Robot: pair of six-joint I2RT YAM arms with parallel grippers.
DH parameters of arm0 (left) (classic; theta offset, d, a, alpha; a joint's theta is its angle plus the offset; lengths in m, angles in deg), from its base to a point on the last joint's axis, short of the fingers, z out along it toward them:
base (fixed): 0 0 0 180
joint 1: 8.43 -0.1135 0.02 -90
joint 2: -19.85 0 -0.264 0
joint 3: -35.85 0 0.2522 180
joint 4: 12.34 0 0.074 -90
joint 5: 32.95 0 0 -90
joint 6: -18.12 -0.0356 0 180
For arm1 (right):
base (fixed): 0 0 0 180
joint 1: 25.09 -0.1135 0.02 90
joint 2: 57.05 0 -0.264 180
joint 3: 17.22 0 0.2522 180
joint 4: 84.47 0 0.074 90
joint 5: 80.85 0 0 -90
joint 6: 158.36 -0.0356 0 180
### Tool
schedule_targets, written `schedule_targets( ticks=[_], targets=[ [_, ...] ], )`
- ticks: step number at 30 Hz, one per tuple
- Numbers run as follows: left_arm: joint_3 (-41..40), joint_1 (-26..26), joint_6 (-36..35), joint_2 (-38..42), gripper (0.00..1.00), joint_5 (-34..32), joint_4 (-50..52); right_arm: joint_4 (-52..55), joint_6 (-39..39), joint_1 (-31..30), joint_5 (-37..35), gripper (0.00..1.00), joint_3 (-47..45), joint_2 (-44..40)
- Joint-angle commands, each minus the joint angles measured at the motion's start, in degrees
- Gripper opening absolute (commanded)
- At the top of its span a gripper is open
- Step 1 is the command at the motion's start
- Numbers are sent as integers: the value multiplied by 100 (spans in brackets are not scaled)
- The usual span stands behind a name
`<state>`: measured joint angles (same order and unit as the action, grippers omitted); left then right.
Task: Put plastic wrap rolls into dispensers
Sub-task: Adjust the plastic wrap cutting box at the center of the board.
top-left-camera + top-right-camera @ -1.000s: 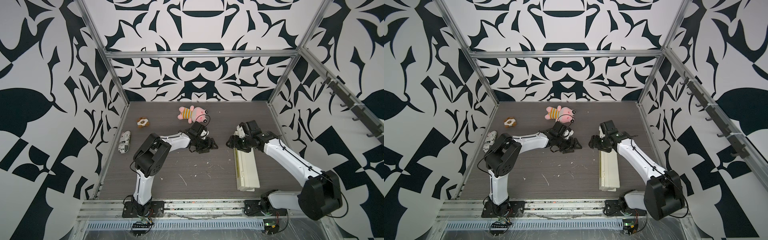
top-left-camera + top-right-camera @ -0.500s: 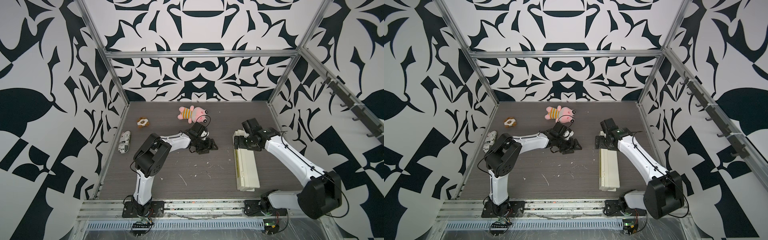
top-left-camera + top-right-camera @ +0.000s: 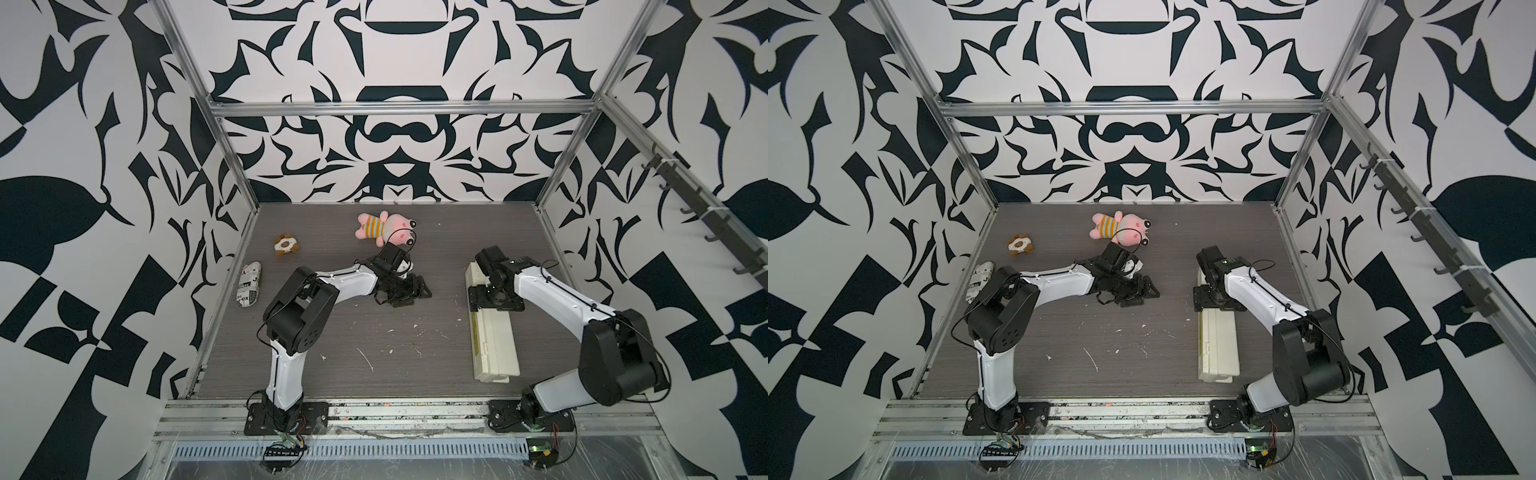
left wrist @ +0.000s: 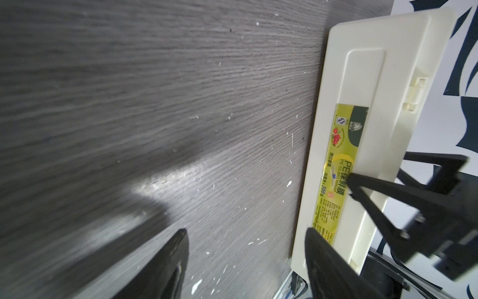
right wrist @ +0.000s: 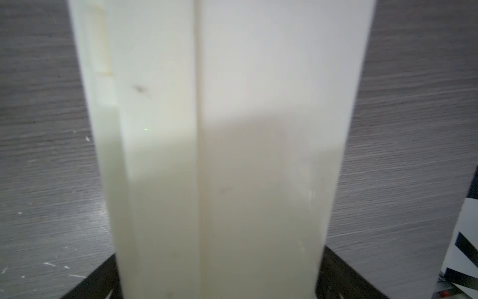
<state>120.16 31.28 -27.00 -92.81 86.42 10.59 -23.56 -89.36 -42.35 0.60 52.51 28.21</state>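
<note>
One closed dispenser [image 3: 494, 336], straddled

It lies on the right side of the table [image 3: 374, 374], running near to far. Astride its far part, the right gripper [image 3: 495, 305] spreads its jaws wide. Mid-table, the left gripper [image 3: 411, 293] sits low, partly open, empty. Beyond lies a pink plush toy [image 3: 384, 226].

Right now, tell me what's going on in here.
The right gripper hangs over the far end of the closed dispenser, open, with one finger on each side of it. The left gripper is open and empty, low over the middle of the table, pointing toward the dispenser. The lid is down with the yellow label on the dispenser's left side, and no plastic wrap roll is in view.
</note>
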Motion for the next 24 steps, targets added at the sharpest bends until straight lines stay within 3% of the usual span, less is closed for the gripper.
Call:
schedule_targets(
  ticks=[1,12,17,21,24],
  targets=[
    [-6,-17,-129,80,73,-29,190,-79,44,84,283,98,-156,-25],
    [-58,-141,-137,196,73,-91,260,-1418,-80,160,2546,73,-591,-427],
    [-356,-349,-136,483,73,-154,252,-2424,-513,171,3704,69,-657,-469],
    [-706,-588,-120,860,73,-301,333,-4032,-1377,173,4877,67,-927,-168],
    [-963,-779,-155,1235,73,-443,467,-5302,-1987,160,5337,67,-1206,152]
  ],
)
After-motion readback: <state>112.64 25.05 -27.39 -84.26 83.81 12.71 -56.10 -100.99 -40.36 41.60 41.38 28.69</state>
